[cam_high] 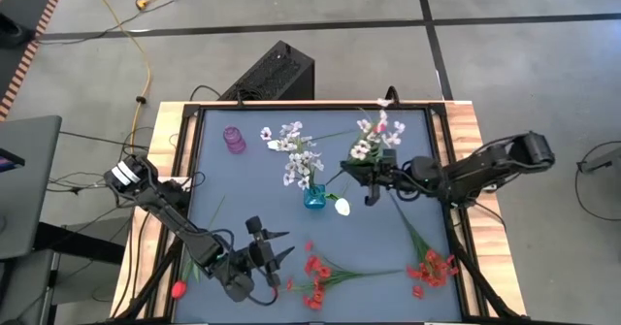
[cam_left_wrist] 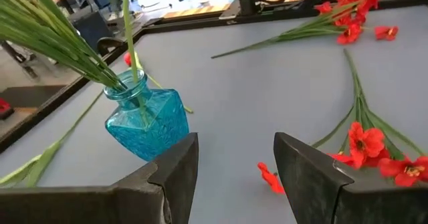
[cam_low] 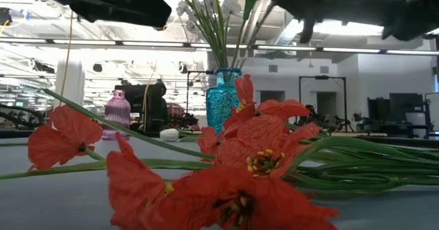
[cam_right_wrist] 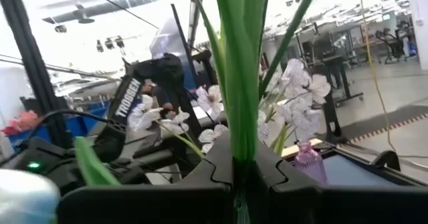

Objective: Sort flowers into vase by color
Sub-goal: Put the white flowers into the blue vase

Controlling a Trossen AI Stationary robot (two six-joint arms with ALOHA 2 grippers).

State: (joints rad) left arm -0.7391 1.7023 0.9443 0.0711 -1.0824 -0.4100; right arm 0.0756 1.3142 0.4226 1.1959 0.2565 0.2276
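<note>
A blue glass vase point(cam_high: 313, 198) stands mid-table with white flowers point(cam_high: 299, 155) in it. My right gripper point(cam_high: 373, 177) hovers just right of the vase, shut on a spray of white flowers point(cam_high: 376, 133). My left gripper point(cam_high: 278, 246) is open near the front edge, above the mat, with nothing between its fingers point(cam_left_wrist: 175, 174). It faces the vase point(cam_left_wrist: 146, 122), and red flowers point(cam_high: 316, 278) lie just beside it. More red flowers point(cam_high: 433, 267) lie at the front right. A small purple vase point(cam_high: 235, 140) stands empty at the far left. My right gripper pinches the green stems point(cam_right_wrist: 242, 154) of the white spray between its two fingers. The fingers come roughly level from the table's right and lie across the stems. The stems and white blooms point(cam_right_wrist: 294, 83) stick out beyond the fingers. The spray is held up off the table.
A white bloom point(cam_high: 342, 207) in the blue vase leans out to the right. A single red bloom point(cam_high: 179, 289) lies on the mat's edge at the front left. A black frame point(cam_high: 194, 121) rims the mat. Open mat lies between the two red bunches.
</note>
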